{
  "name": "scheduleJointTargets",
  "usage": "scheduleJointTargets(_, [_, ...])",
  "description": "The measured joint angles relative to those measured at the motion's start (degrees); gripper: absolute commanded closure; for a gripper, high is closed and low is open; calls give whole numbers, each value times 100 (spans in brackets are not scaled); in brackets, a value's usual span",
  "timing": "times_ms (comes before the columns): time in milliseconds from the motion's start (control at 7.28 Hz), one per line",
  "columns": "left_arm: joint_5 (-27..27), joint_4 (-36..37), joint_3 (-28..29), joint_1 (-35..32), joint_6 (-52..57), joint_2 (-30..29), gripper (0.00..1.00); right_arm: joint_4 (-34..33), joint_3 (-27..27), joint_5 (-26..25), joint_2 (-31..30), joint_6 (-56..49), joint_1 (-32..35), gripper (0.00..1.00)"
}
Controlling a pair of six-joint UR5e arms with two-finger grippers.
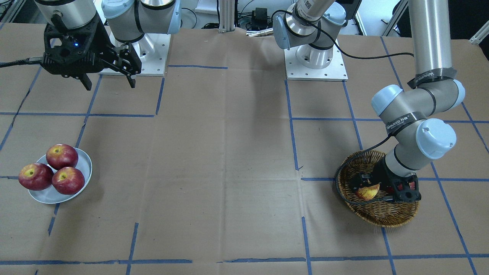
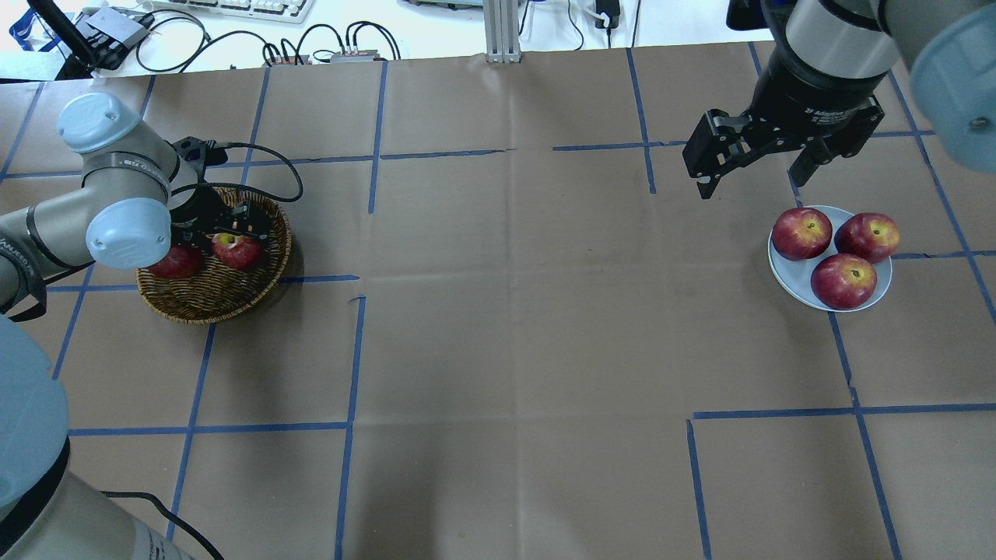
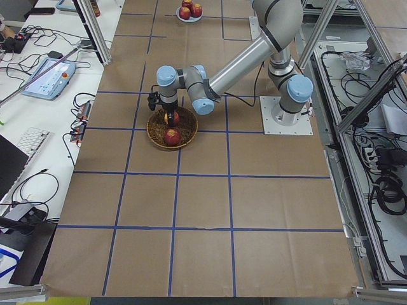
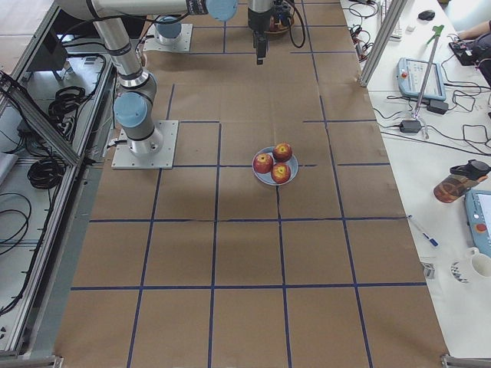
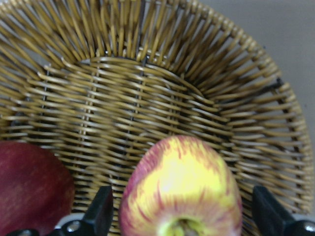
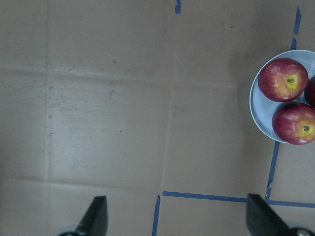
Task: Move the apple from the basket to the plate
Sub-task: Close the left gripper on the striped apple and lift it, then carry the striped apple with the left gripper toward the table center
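Note:
The apple [image 5: 182,187], red streaked with yellow, lies in the brown wicker basket [image 5: 147,88]. My left gripper [image 2: 233,233] reaches down into the basket [image 2: 210,299]. It is open, with one finger [image 5: 101,211] on each side of the apple [image 2: 237,249]; a gap shows on the right side. The pale plate [image 2: 786,272] sits far across the table and holds three dark red apples [image 2: 801,233]. My right gripper [image 2: 751,183] hangs open and empty above the table, short of the plate [image 6: 258,108].
A second, dark red apple [image 5: 29,187] lies in the basket beside the streaked one. Brown paper with blue tape lines [image 2: 350,350] covers the table between basket and plate. Both arm bases [image 1: 315,57] stand at the robot's edge.

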Motion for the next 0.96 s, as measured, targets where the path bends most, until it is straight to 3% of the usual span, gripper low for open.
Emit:
scheduleJointTargets(275, [-35,38,-35,-7,-41,-7,35,0,0,3,0,0,1,0])
scheduleJointTargets(962, [2,-154,105,-361,-639,355,37,0,0,0,0,0,1,0])
